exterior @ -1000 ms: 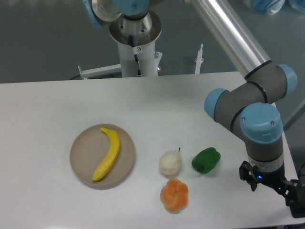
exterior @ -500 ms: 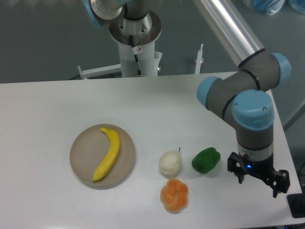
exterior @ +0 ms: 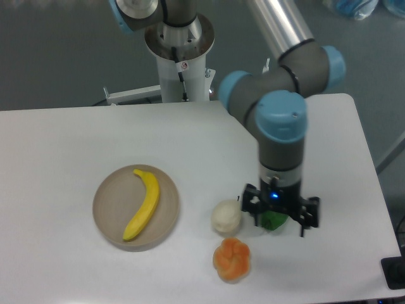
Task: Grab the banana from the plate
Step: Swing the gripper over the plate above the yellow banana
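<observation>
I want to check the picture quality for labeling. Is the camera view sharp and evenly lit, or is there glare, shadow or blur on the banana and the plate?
Camera view: even, soft light; banana and plate sharp, no glare; only faint shadows beneath the gripper.

I see a bright yellow curved banana (exterior: pixel 143 204) lying flat on a round beige plate (exterior: pixel 109 215), left on the surface.

white table (exterior: pixel 76 136) carries: tan plate (exterior: pixel 107 206) left of centre; white pear-shaped fruit (exterior: pixel 226 216), orange-brown bread roll just below it, green pepper (exterior: pixel 274 220) beside the pear, partly hidden by the arm
</observation>
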